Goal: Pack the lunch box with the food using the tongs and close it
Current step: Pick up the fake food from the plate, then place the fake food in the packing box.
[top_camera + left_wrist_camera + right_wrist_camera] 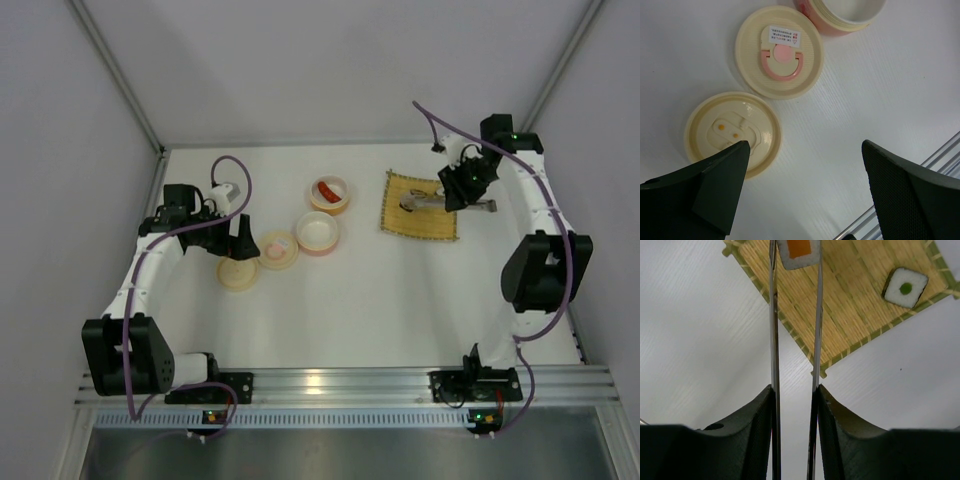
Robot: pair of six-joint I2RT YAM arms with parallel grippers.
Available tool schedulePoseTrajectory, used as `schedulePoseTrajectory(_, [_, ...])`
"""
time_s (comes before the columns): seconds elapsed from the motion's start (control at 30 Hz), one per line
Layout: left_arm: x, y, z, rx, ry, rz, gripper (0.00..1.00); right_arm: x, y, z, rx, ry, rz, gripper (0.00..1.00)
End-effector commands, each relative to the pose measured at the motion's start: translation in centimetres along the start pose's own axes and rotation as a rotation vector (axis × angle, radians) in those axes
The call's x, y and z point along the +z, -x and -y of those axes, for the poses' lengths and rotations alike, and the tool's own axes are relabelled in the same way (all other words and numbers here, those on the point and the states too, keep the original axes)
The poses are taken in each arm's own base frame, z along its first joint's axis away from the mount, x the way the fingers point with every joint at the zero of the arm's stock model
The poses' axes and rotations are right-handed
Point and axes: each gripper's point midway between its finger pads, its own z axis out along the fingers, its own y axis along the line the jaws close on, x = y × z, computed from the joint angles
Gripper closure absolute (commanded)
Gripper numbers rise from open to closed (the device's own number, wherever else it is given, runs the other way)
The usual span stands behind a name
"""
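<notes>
My right gripper (795, 388) is shut on the slim metal tongs (773, 340), one arm against each finger. Their far ends flank a sushi roll with an orange centre (799, 250) over the bamboo mat (855, 295) and seem to touch both its sides. I cannot tell whether the roll is lifted. A second roll with a green centre (906, 287) lies on the mat's corner. The red sausage (326, 190) sits in one lunch box bowl (343, 205). The other bowl (317, 232) looks empty. My left gripper (804, 150) hangs open over the table beside two lids (732, 132) (780, 52).
The mat (420, 205) lies at the back right, with the right gripper (462, 188) and tongs (425, 203) over it. The two cream lids (279, 250) (238, 272) lie under the left gripper (240, 235). An aluminium rail (340, 385) runs along the near edge.
</notes>
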Motion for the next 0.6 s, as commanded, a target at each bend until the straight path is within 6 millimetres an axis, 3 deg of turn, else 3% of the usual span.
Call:
schedulePoseTrajectory(0.0, [-0.7,1.9,0.6,0.034,-0.01,0.068,0.02,-3.7,5.4,-3.5,-0.085,0.014,0.154,0.87])
schedulePoseTrajectory(0.1, [-1.0,2.1,0.6,0.031,-0.004,0.076,0.02,-3.5,7.7,-6.6,-0.139,0.042,0.174,0.87])
schedulePoseTrajectory(0.13, [-1.3,2.3,0.7,0.036,0.0,0.087,0.02,-3.1,8.6,-8.6,-0.164,0.065,0.174,0.87])
schedulePoseTrajectory(0.33, [-1.6,2.1,0.6,0.033,0.003,0.088,0.02,-2.2,12.4,-14.3,-0.253,0.103,0.206,0.87])
schedulePoseTrajectory(0.57, [-1.6,2.1,0.6,0.035,0.001,0.091,0.02,0.2,13.7,-17.6,-0.327,0.112,0.17,0.86])
